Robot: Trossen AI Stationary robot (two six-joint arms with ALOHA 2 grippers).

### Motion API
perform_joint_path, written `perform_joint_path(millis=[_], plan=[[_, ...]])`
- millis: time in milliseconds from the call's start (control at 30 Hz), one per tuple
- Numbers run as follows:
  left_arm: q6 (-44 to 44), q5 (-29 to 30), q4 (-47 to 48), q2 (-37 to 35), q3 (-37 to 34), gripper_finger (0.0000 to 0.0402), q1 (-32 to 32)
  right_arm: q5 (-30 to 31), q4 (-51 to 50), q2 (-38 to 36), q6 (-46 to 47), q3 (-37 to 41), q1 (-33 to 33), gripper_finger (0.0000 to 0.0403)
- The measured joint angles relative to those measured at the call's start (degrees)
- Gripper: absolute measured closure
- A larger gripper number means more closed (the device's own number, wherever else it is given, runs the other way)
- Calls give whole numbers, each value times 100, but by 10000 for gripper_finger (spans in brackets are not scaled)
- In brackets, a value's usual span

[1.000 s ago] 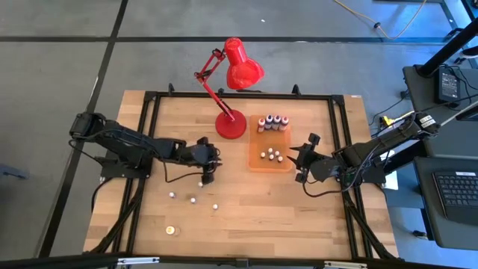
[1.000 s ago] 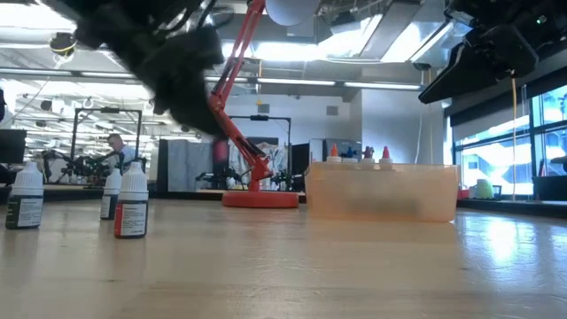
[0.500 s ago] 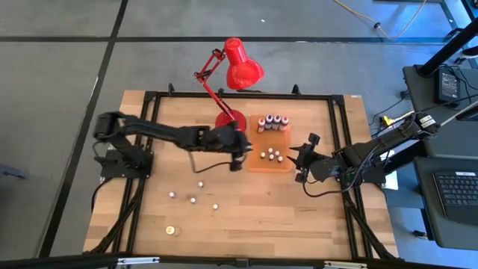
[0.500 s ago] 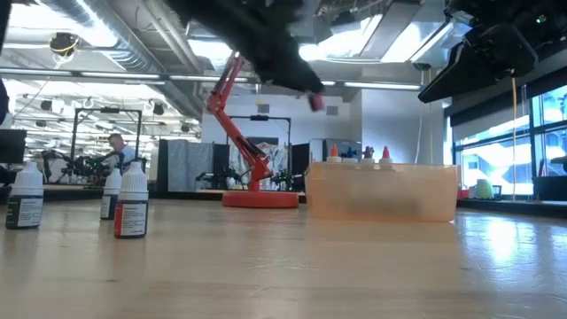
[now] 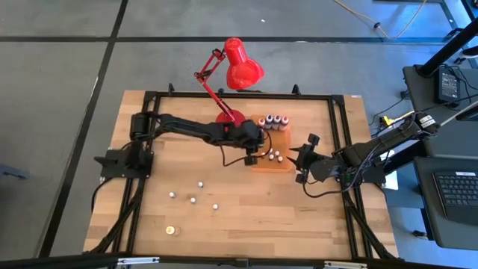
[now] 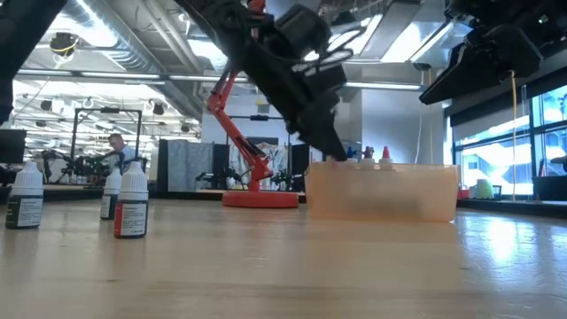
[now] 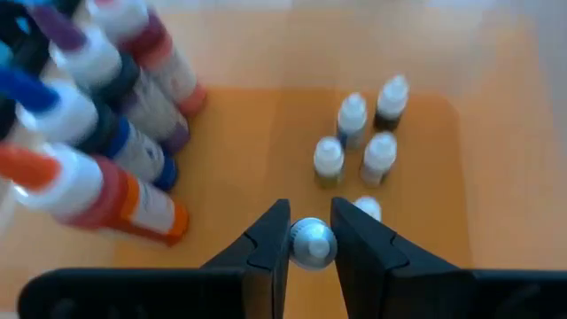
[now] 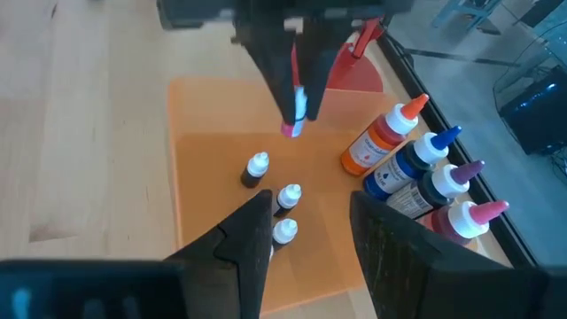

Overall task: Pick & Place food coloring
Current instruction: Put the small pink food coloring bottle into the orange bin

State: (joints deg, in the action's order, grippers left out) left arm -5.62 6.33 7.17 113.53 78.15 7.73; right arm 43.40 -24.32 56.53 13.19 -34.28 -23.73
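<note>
My left gripper (image 5: pixel 254 155) hangs over the near left part of the orange tray (image 5: pixel 284 166), shut on a tiny food coloring bottle (image 8: pixel 295 113) with a white cap and a red body. Several small bottles (image 7: pixel 354 142) stand upright on the tray floor below it. Several more (image 5: pixel 192 200) stand loose on the wooden table, nearer the front. My right gripper (image 5: pixel 302 161) waits at the tray's right side, open, with nothing between its fingers (image 8: pixel 257 232). My left gripper pinches the tiny bottle's white cap end (image 7: pixel 310 241) between its two fingers. The fingers come slanting down from the table's left. The bottle hangs below the fingertips with its red bottom (image 8: pixel 291 130) down, lifted clear above the tray floor.
Several taller squeeze bottles (image 5: pixel 273 122) stand in a row at the tray's far edge. The red desk lamp's base (image 5: pixel 231 123) sits just left of the tray. A small round gold thing (image 5: pixel 170 231) lies near the front left. Black frame rails (image 5: pixel 149 149) border the table.
My left gripper has swung from above the loose bottles toward the table's right and far side, and now hangs over the tray. It has stayed shut on the tiny bottle, which is carried clear of the table.
</note>
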Motion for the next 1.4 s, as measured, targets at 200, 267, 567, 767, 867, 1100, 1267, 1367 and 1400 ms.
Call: perform_joint_path(millis=[200,267,567,767,867,1100,1267,1367,1400], plan=[[236,32,10,213,-2,332,67,0,2,0,7,0,0,248],[244,15,8,265,-2,332,72,0,4,0,12,0,0,248],[244,-7,74,281,-9,332,64,2,5,0,9,0,0,248],[248,-449,124,337,-7,331,67,2,6,0,9,0,0,248],[283,-461,147,350,-9,331,65,2,4,-2,7,0,0,248],[288,-438,155,379,-9,331,67,2,7,-2,7,0,0,248],[290,-440,154,379,-9,331,63,2,7,-2,7,0,0,248],[291,-440,156,379,-9,331,63,2,5,-2,6,0,0,248],[291,-440,156,379,-9,331,63,2,6,-2,4,0,0,248]])
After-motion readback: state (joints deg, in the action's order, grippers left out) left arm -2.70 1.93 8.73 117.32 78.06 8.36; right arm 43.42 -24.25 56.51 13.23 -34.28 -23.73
